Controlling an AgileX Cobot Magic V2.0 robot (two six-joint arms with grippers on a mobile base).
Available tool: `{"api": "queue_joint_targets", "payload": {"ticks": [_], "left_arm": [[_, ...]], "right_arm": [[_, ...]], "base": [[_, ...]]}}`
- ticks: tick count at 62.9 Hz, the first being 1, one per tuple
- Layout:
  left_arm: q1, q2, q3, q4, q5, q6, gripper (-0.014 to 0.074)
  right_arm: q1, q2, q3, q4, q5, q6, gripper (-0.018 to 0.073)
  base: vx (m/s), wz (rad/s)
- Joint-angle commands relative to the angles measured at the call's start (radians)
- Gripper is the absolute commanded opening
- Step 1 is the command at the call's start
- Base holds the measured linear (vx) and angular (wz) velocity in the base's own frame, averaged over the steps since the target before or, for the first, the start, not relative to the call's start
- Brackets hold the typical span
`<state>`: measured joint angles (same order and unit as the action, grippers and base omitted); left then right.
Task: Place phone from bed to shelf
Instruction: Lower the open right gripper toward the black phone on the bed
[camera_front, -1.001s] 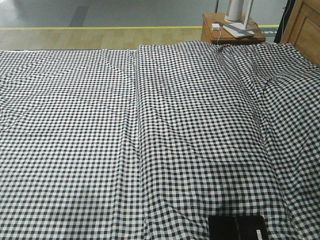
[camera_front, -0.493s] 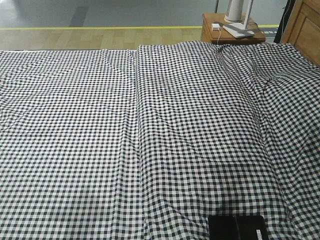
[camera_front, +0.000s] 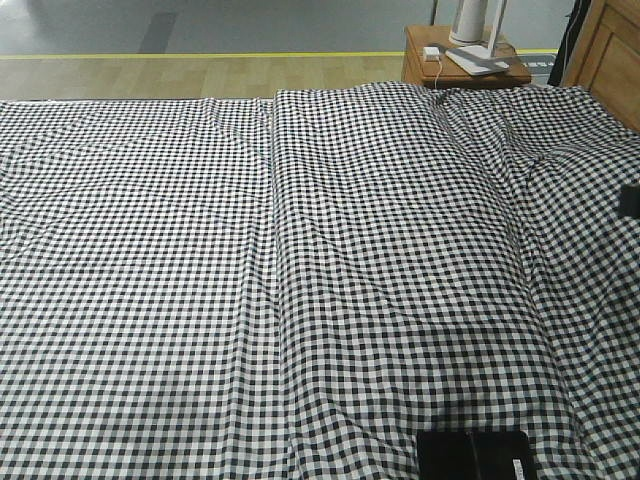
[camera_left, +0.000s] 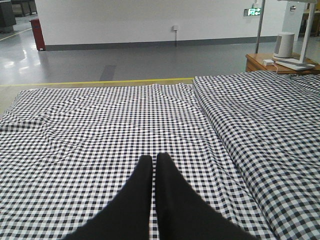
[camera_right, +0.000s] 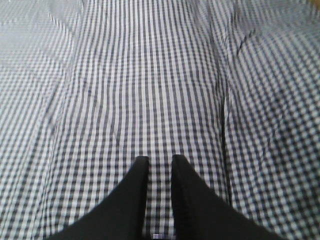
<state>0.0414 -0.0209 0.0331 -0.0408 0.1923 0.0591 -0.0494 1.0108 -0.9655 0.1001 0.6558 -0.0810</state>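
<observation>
At the right gripper (camera_right: 157, 161): a narrow slit between the fingers, nothing in it, only bare check cloth beneath. At the left gripper (camera_left: 152, 159): tips pressed together, likewise empty, aimed across the bed (camera_front: 200, 250) toward the grey floor (camera_left: 125, 60) at the top of its view. New since half a second ago: a small dark block (camera_front: 630, 200) poking in at the right edge of the front view, mid-height, where only gingham showed before. Probably part of the right arm swinging in, though too little visible to be sure. Phone (camera_front: 473, 455) unmoved, flat on the bed at the bottom edge, right of centre, well apart from that block. Reads as a reach just beginning, grasp not yet made. The shelf is likely the brown nightstand (camera_front: 465, 62) at upper right.
</observation>
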Motion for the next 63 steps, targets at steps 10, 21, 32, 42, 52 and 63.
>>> {"api": "queue_joint_targets", "payload": {"ticks": [10,21,32,42,52,63], "left_arm": [[0.001,-0.006,0.006,-0.009,-0.075,0.0,0.0001],[0.001,-0.006,0.006,-0.009,-0.075,0.0,0.0001],[0.001,-0.006,0.006,-0.009,-0.075,0.0,0.0001],[0.001,-0.006,0.006,-0.009,-0.075,0.0,0.0001],[0.001,-0.006,0.006,-0.009,-0.075,0.0,0.0001],[0.001,-0.006,0.006,-0.009,-0.075,0.0,0.0001]], "right_arm": [[-0.006,0.075,-0.032,-0.011,-0.011,-0.01,0.04],[-0.006,0.091,-0.032,-0.012,-0.017,-0.01,0.0615],[-0.006,0.108,-0.032,-0.014,-0.005,-0.01,0.0699],[-0.01,0.143,-0.055,-0.011,0.094,0.023,0.0694],[-0.01,0.239,-0.145,-0.033,0.265,0.024,0.0689],[-0.048,0.387,-0.268,-0.01,0.422,0.007,0.0684]], "base": [[0.0,0.0],[0.0,0.0],[0.0,0.0],[0.0,0.0],[0.0,0.0],[0.0,0.0]]}}
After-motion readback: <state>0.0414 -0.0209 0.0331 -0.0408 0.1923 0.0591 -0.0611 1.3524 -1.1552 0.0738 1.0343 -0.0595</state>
